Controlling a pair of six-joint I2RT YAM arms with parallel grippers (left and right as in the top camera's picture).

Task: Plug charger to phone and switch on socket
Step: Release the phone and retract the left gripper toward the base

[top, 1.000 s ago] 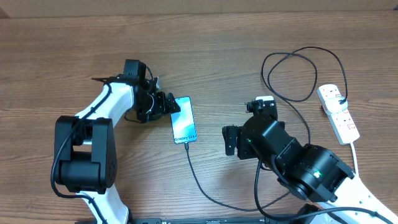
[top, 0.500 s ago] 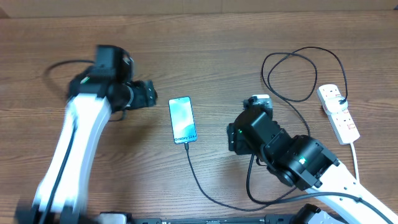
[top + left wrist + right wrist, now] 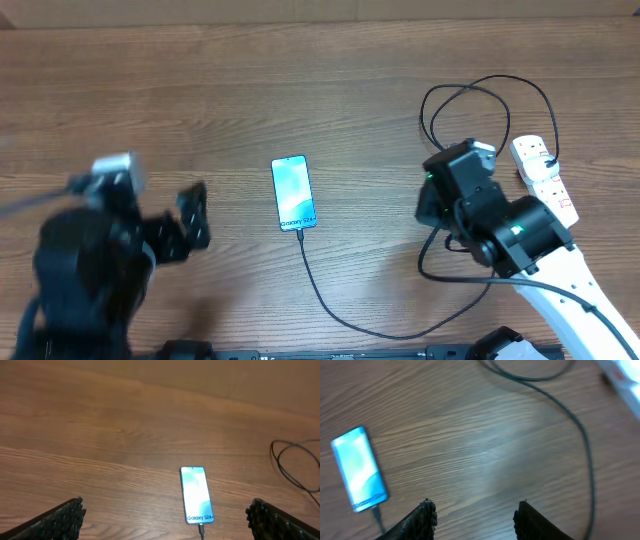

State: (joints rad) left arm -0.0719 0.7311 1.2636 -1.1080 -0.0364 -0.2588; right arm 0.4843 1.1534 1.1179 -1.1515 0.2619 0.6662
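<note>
The phone [image 3: 292,192] lies flat mid-table, screen lit, with the charger's small plug tip [image 3: 299,231] in its near end. The charger cable [image 3: 340,318] curves right, loops [image 3: 480,110] and reaches the socket [image 3: 543,180], a white power strip at the right. My left gripper [image 3: 185,225] is open and empty, well left of the phone. In the left wrist view [image 3: 170,530] the phone [image 3: 196,494] lies ahead between the fingers. My right gripper [image 3: 430,205] is half open, closing, and empty between phone and socket. The right wrist view [image 3: 477,520] shows the phone [image 3: 359,469] at left and the cable [image 3: 580,435].
The power strip's white cord [image 3: 573,250] runs toward the near right edge. The blurred strip shows at the right wrist view's top right corner [image 3: 620,375]. Cable loops [image 3: 295,460] lie at the left wrist view's right edge. Bare wooden table [image 3: 300,80] lies beyond the phone.
My left arm has pulled back from the phone toward the near left. My right arm has swung right, toward the power strip. The phone and cable have not moved.
</note>
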